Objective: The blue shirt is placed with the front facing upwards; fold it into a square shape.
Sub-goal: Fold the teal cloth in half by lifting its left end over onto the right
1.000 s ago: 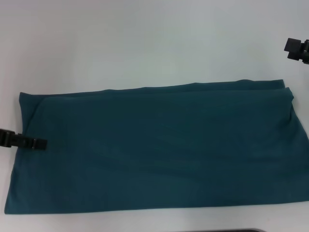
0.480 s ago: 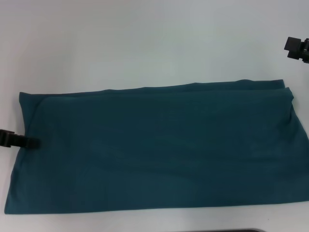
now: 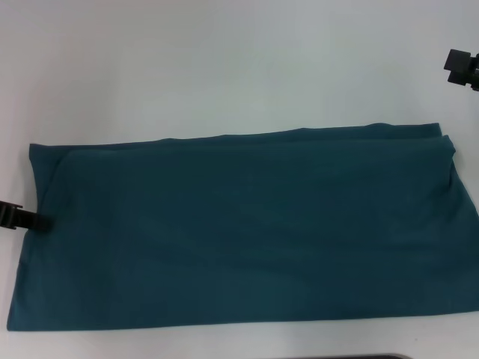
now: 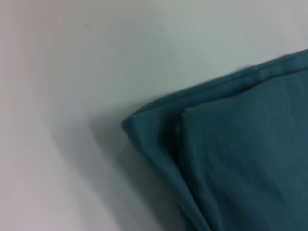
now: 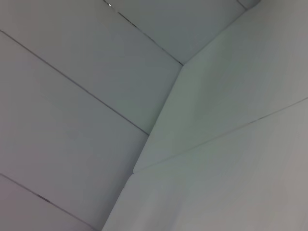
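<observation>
I see the blue shirt [image 3: 239, 228] lying flat on the white bench [image 3: 224, 67], filling the lower half of the head view as a long, wide band that runs from the left edge almost to the right edge. Only plain teal cloth faces up, smooth and matte, with soft shallow creases and a doubled fold line along its upper right end.

My left gripper [image 3: 26, 219] comes in at the middle left of the frame, its dark tip just reaching the shirt's left edge; I cannot tell whether its jaws are apart or closed, or whether they pinch the cloth. In the left wrist view a folded corner of the shirt [image 4: 231, 159] shows layered edges, one ply stepped back from the one beneath, resting on the bench.

My right gripper [image 3: 464, 69] sits at the upper right edge of the head view, well apart from the shirt; I cannot tell how its jaws stand. The right wrist view shows only pale panels with thin seams.
</observation>
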Tool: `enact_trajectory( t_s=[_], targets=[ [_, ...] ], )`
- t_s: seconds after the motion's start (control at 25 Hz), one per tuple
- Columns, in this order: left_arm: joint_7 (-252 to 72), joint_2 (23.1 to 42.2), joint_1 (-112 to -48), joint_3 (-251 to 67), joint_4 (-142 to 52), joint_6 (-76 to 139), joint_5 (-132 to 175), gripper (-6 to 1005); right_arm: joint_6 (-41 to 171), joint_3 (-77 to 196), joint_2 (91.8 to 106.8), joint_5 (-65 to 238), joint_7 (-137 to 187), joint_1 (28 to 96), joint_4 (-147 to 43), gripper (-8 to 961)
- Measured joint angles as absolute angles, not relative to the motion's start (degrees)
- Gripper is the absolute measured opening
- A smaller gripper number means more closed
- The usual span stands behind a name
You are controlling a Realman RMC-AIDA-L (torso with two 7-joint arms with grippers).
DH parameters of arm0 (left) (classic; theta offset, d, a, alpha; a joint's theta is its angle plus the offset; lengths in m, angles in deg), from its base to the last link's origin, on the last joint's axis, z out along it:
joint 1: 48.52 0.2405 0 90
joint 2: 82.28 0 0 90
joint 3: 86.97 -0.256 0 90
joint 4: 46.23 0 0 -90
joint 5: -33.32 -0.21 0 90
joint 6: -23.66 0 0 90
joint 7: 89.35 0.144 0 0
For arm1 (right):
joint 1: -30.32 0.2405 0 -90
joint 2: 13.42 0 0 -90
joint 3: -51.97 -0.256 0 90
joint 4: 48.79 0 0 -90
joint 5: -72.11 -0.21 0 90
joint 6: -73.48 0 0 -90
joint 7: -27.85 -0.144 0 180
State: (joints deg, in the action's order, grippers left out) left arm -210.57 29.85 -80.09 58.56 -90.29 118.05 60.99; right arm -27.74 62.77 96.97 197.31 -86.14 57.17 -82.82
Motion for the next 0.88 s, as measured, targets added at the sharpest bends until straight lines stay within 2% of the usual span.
enact_trajectory(
  t_s=[0.36,0.56,0.88],
  targets=[
    [-210.73,30.01,-79.96,58.56,-90.58,117.54,61.11,58,-28.07,62.58,96.96,197.26,-85.86,56.70,-82.81,823],
    [-210.84,29.58,-79.63,58.43,-90.73,117.09,60.85,58,-28.11,62.72,96.96,197.26,-85.79,56.69,-82.80,816],
    [-210.83,27.59,-79.03,59.22,-90.86,117.55,60.52,58,-27.98,62.83,97.12,197.27,-85.78,57.04,-82.80,805]
  ],
)
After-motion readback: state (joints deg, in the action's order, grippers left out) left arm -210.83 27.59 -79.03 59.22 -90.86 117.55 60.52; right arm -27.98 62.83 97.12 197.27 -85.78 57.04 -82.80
